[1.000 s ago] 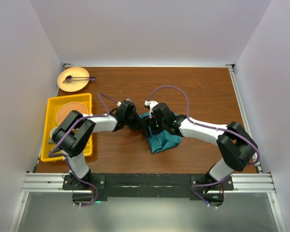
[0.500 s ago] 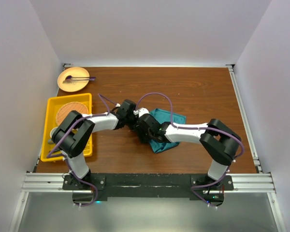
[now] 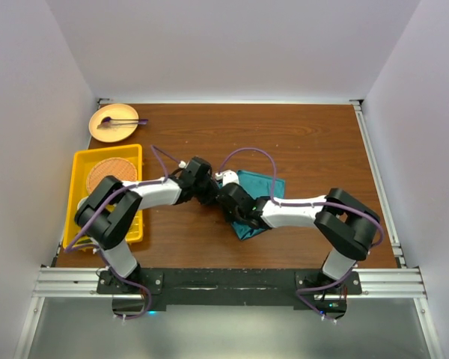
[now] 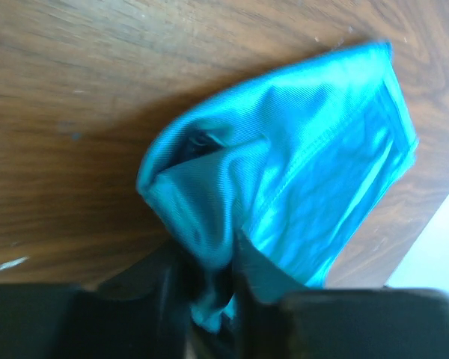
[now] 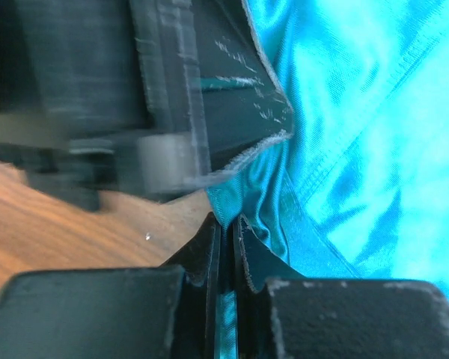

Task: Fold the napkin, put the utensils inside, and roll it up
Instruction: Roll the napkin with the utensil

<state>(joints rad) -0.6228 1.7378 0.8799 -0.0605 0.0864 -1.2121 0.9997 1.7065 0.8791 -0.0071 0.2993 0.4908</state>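
Observation:
The teal napkin (image 3: 260, 196) lies crumpled on the wooden table just right of centre. Both grippers meet at its left edge. My left gripper (image 3: 211, 195) has a bunched fold of the napkin (image 4: 299, 157) filling the narrow gap between its fingers (image 4: 209, 278). My right gripper (image 3: 224, 200) is shut, with a thin hem of the napkin (image 5: 359, 112) pinched between its pads (image 5: 226, 226). The left gripper's black body (image 5: 209, 90) sits right in front of it. No utensils show in either wrist view.
A yellow tray (image 3: 80, 173) with a round woven mat stands at the left. Behind it a tan plate (image 3: 113, 121) carries a stick-like utensil with a purple end. White walls close the table in on three sides.
The right gripper has moved down to the napkin's left edge and closed on it. The napkin's right part has spread out. The left gripper stayed put, its jaws slightly wider.

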